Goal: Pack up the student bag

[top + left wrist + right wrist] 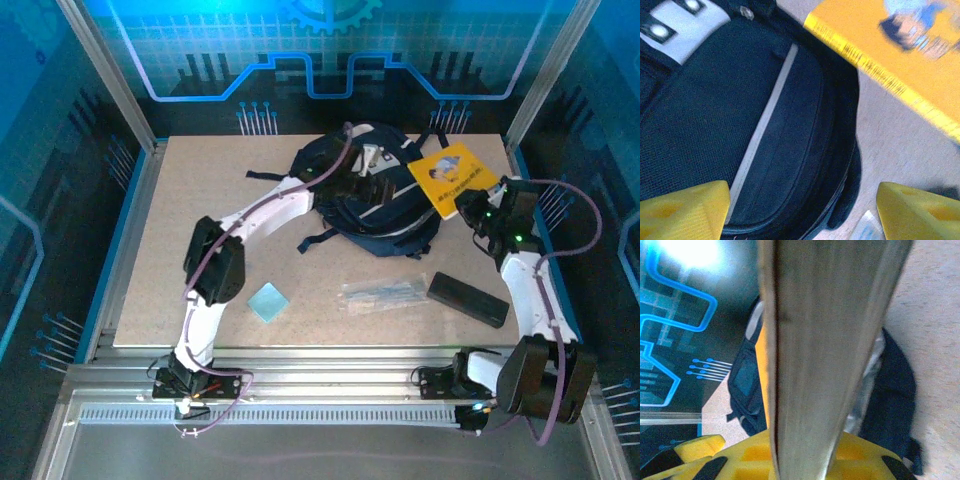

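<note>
The student bag (385,218), dark navy with light grey stripes, lies at the back middle of the table. My left gripper (360,187) hovers over it, open; in the left wrist view its yellow fingers (685,210) stand wide apart above the bag's front panel (780,125) with nothing between them. My right gripper (482,212) is shut on a yellow book (452,177), held tilted above the bag's right side. In the right wrist view the book's page edge (830,340) rises from the gripper (810,460), with the bag (892,395) behind. The book's cover (900,55) also shows from the left wrist.
A flat black case (468,298) lies at the front right. A clear plastic packet of pens (385,293) sits beside it, and a light blue square pad (268,301) lies at the front left. Black bag straps (318,240) trail onto the board.
</note>
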